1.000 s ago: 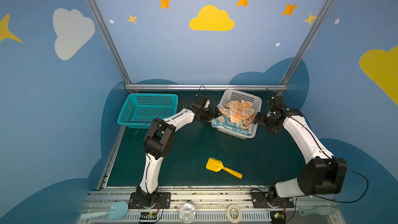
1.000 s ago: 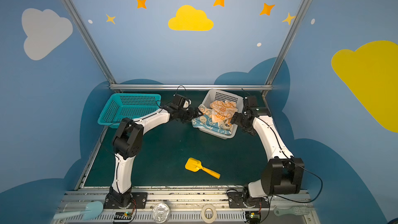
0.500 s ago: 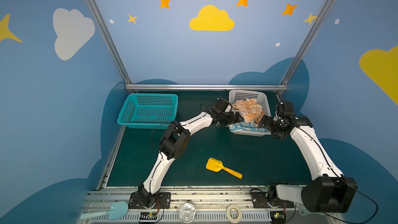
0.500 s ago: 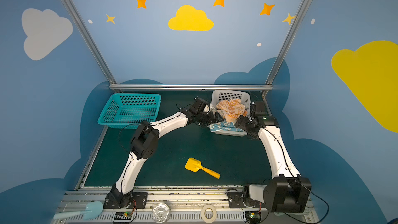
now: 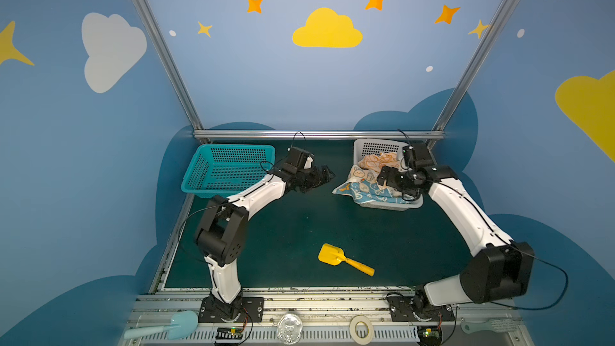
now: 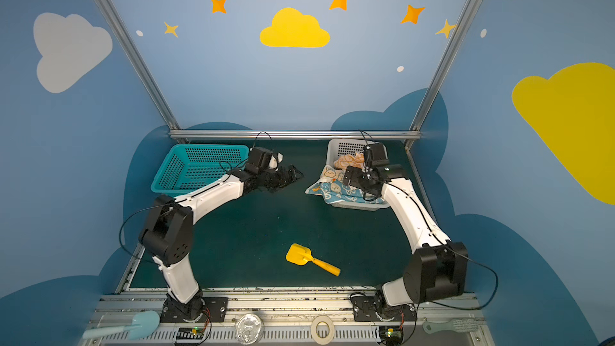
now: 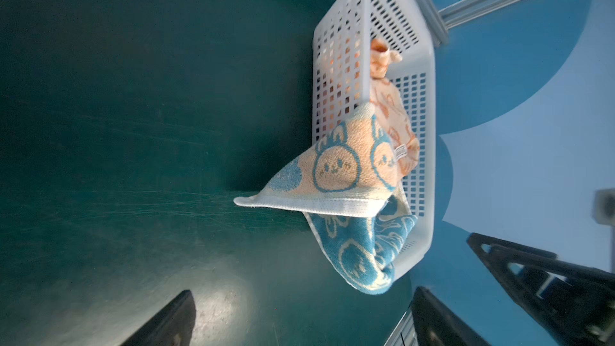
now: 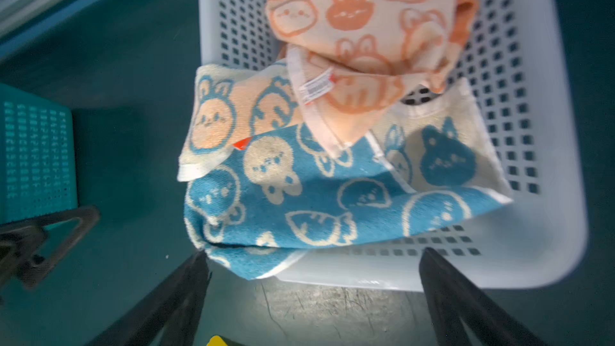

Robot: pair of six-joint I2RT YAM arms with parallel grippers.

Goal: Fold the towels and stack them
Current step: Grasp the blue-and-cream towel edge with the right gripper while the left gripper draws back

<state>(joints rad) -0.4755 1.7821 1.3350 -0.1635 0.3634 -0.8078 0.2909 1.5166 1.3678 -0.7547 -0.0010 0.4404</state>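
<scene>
Left fingers [image 7: 169, 321] spread, empty; left wrist view: blue towel [image 7: 359, 254] overhangs white basket [image 7: 427, 128] rim. Right fingers [image 8: 179, 291] likewise; right wrist view: orange towel [image 8: 362, 21] atop. Both top views: towels [image 5: 362, 184] far right, teal basket [image 5: 229, 161] far left, yellow scoop [image 5: 332, 256] near.

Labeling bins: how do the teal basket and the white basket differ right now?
The teal basket sits left in both top views, the white basket right. The teal basket shows nothing inside; the white basket holds the towels, the blue-and-cream towel draped over its rim. Both are perforated plastic.

green mat [image 5: 299, 228] | on it — teal basket [image 5: 203, 171], white basket [image 5: 376, 146], yellow scoop [image 5: 332, 256]
</scene>
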